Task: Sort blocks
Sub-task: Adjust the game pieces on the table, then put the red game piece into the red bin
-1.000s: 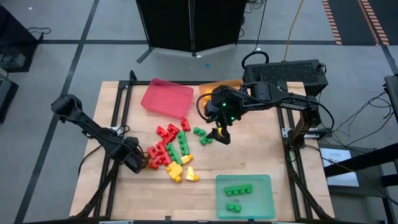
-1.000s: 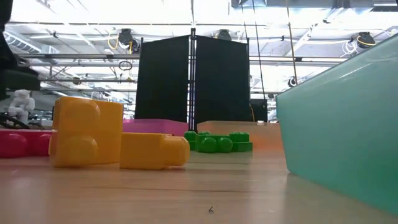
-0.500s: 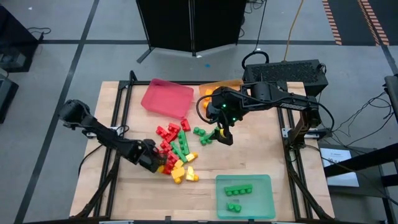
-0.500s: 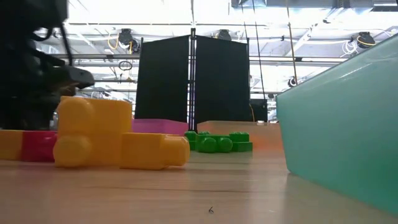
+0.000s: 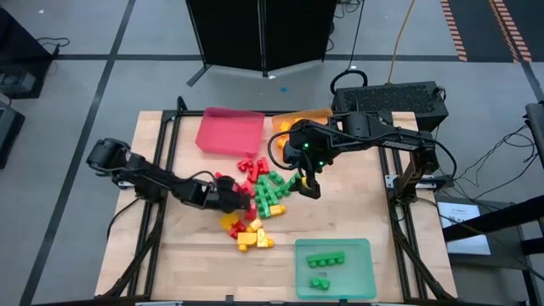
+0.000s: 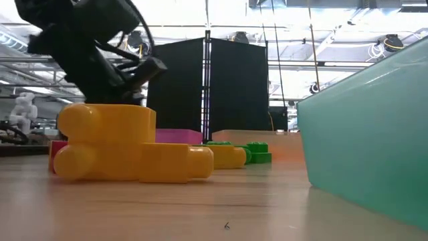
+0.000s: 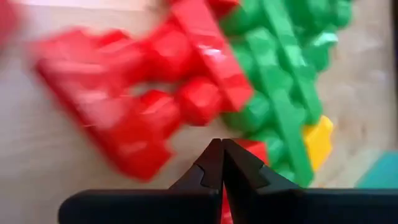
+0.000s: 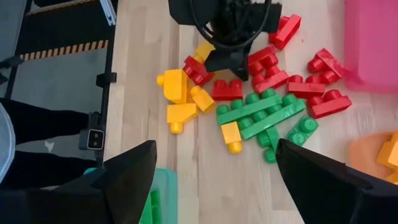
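Blocks (image 5: 255, 200) bunched rightward since the left gripper (image 5: 246, 204), fingers pressed together empty, swept in.

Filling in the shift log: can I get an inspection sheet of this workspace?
Surface: pale wooden table, bare at its edges.
Job's things: red, green and yellow studded plastic bricks piled mid-table; more green bricks in the green plastic tray.
Also for the job: red plastic tray and orange plastic tray, far side.
Grippers: left gripper shut, among the bricks; right gripper open, above the pile's edge.
Cables: yellow cable on the floor.
Surroundings: black folding screen.
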